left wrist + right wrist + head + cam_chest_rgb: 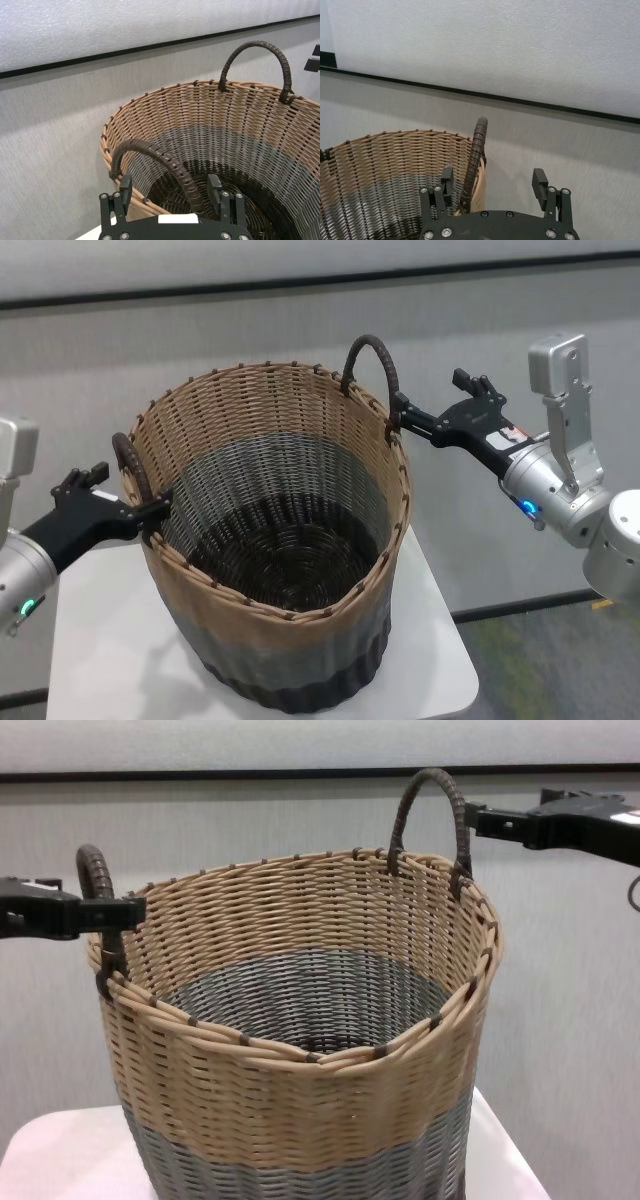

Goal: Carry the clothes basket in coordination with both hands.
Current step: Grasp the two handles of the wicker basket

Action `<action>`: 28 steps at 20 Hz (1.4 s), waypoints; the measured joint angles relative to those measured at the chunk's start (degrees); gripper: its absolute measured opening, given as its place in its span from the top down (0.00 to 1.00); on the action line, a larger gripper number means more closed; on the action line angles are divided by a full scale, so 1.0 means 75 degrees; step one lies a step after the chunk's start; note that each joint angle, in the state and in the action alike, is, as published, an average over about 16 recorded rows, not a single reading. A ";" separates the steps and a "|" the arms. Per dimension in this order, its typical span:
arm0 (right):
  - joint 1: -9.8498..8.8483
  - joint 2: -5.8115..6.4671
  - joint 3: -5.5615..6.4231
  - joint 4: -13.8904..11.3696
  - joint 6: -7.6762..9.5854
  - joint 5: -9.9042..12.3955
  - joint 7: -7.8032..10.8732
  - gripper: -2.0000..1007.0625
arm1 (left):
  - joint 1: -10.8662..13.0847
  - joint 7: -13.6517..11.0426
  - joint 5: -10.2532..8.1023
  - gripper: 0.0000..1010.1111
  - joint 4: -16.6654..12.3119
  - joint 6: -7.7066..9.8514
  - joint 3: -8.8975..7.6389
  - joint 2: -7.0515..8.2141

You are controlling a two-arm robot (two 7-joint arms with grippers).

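The clothes basket [280, 470] is round wicker with a tan upper band, a grey lower band and a dark base, and it stands on a white table [100, 660]. My left gripper [138, 490] is open, and its fingers [125, 187] straddle the left loop handle [170, 165] without closing on it. My right gripper [425, 398] is also open at the right loop handle [372, 355]. In the right wrist view that handle [475, 155] rises between the fingers, close to one fingertip [447, 177]. The chest view shows both handles [95, 870] [430, 785] with a gripper at each.
A grey wall with a dark horizontal stripe [300, 285] runs close behind the basket. The small table ends just right of the basket [450, 650], with grey carpet [540, 660] below.
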 joint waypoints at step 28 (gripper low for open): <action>0.1403 -0.0920 -0.0161 0.2227 -0.0506 -0.0573 0.0689 0.01 | -0.0330 -0.0308 0.0352 0.01 0.0598 0.0081 -0.0354 -0.0329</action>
